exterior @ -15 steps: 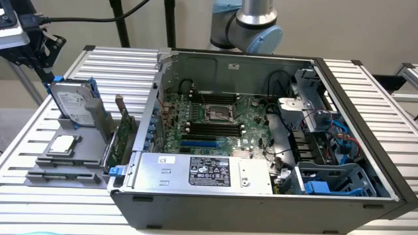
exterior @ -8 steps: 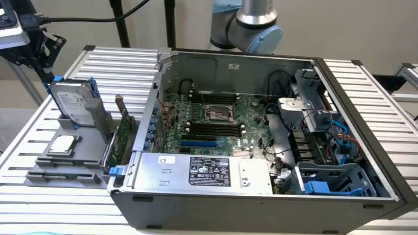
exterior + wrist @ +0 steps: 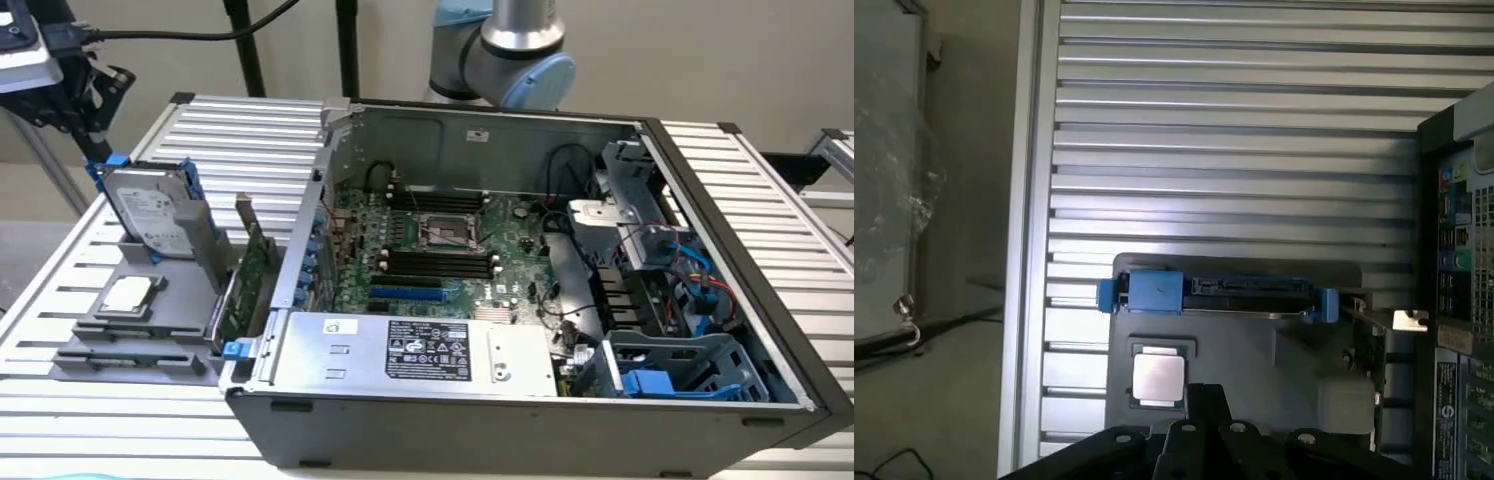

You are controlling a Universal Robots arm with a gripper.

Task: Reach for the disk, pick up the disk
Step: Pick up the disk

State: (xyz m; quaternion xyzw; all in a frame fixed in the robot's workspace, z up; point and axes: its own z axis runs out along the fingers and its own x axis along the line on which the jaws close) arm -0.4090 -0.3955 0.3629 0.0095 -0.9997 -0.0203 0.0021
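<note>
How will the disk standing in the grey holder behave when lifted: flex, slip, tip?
Probably rigid and heavy for its size: the disk looks metal-cased. Standing on edge in the grey holder, it might tip if nudged sideways.

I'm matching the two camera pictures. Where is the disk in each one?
Exterior view: the disk stands upright in the grey stand, at the exterior view's left, beside the open computer.
Wrist view: the disk shows edge-on from above, blue rails at both ends.
Shared landmark: the small square chip in the same stand.
</note>
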